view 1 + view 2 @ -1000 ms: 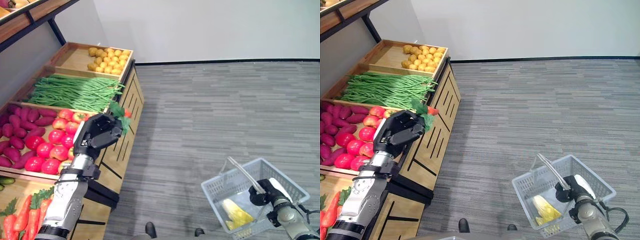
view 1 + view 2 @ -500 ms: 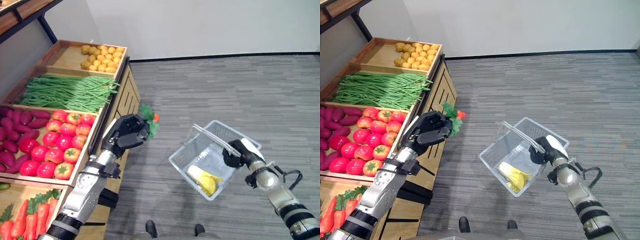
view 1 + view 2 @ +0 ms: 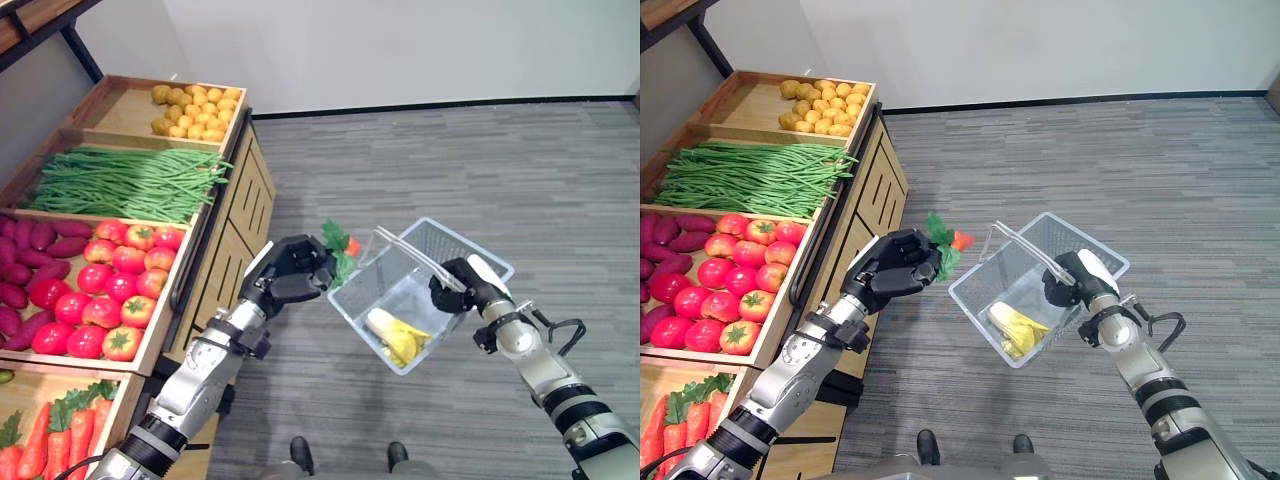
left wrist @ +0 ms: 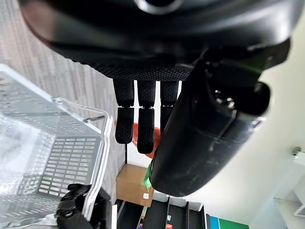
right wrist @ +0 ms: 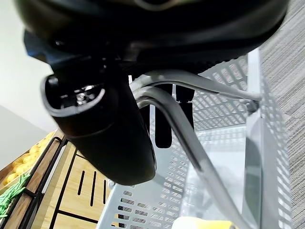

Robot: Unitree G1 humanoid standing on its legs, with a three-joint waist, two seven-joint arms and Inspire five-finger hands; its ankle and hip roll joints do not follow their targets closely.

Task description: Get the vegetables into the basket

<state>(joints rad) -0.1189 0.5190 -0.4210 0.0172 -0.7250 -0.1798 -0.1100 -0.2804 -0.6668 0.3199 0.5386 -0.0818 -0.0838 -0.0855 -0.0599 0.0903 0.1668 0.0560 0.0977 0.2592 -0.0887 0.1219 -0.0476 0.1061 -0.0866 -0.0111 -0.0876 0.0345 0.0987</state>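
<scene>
Left eye view puts your left hand clenched round a leafy orange-red vegetable, just beside the grey basket rim. Your right hand grips the basket's handles, cabbage inside. You're mid-delivery: I'd carry the vegetable over the opening, then release.

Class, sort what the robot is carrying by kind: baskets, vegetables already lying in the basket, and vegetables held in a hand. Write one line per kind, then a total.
Baskets: 1, the basket hanging from the right hand
Vegetables in the basket: 1, the yellow vegetable
Vegetables in a hand: 1, the red leafy vegetable in the left hand
Total: 3
</scene>
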